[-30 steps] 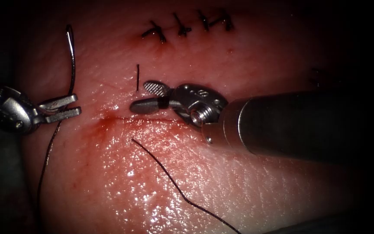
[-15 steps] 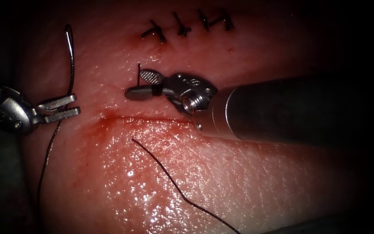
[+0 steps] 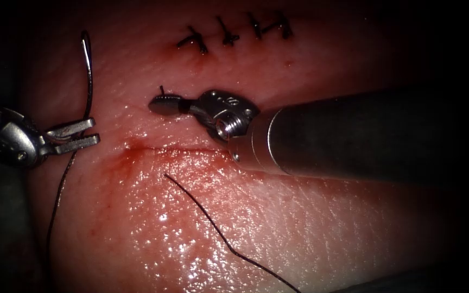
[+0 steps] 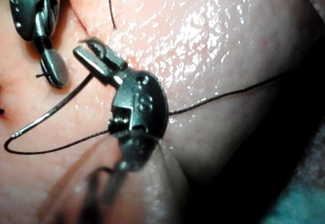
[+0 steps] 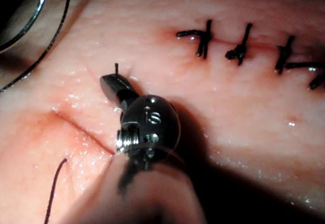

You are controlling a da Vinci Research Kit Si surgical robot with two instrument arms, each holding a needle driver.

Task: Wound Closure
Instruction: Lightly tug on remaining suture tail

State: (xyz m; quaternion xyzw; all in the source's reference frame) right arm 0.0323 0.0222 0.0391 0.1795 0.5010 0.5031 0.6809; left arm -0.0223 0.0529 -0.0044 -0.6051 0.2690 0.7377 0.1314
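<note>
While the right tool (image 3: 165, 103) has its jaws closed on a short thread end (image 3: 162, 89) above the cut (image 3: 180, 151), the left tool (image 3: 77, 135), jaws slightly parted, seems to grip the needle (image 3: 89, 70) near the tissue's (image 3: 278, 217) left edge. Thin, limp thread slips easily; grip it squarely.

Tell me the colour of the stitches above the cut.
The stitches are black, knotted across a closed line on the tissue; the right wrist view shows them best.
</note>
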